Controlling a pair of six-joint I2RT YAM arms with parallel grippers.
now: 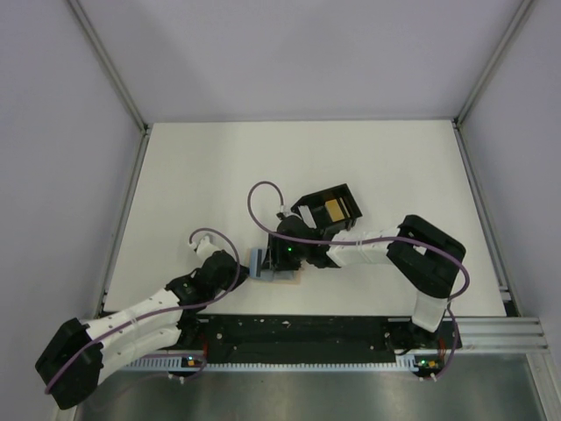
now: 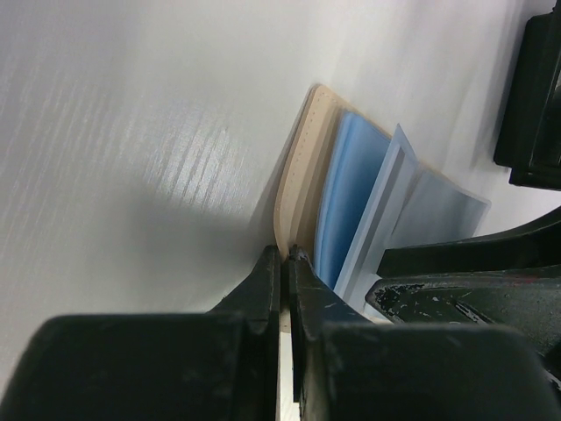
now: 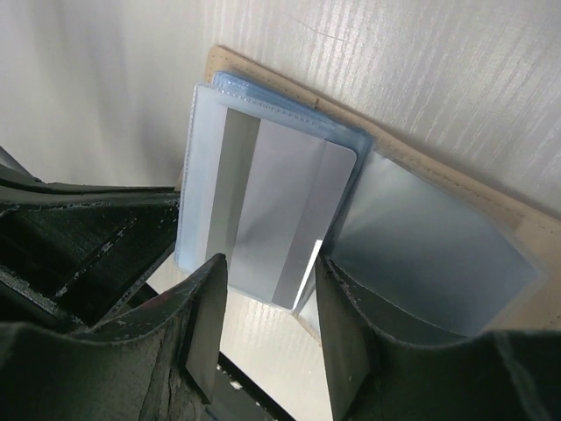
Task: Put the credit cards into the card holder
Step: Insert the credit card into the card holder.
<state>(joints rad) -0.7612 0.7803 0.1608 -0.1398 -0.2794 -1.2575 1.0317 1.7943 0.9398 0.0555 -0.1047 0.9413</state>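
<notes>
Tan card holder (image 2: 300, 167) lies open at the near edge of the bench (image 1: 394, 158), left hand (image 2: 282, 257) clamped on its rim; right hand (image 3: 270, 274) parted astride a pale credit card (image 3: 285, 197).

The card holder (image 1: 282, 278) lies open on the bench (image 1: 210, 175), near the front edge and about midway across. A tray (image 1: 323, 195) sits just behind it and a little to the right, with a card (image 1: 336, 209) lying in it. A second card (image 3: 289, 206) lies among the holder's open leaves. The left pincer (image 2: 285, 260) meets the holder's left edge, touching it; the right pincer (image 3: 267, 276) hangs over the holder from the right, its fingers either side of that card's near end
</notes>
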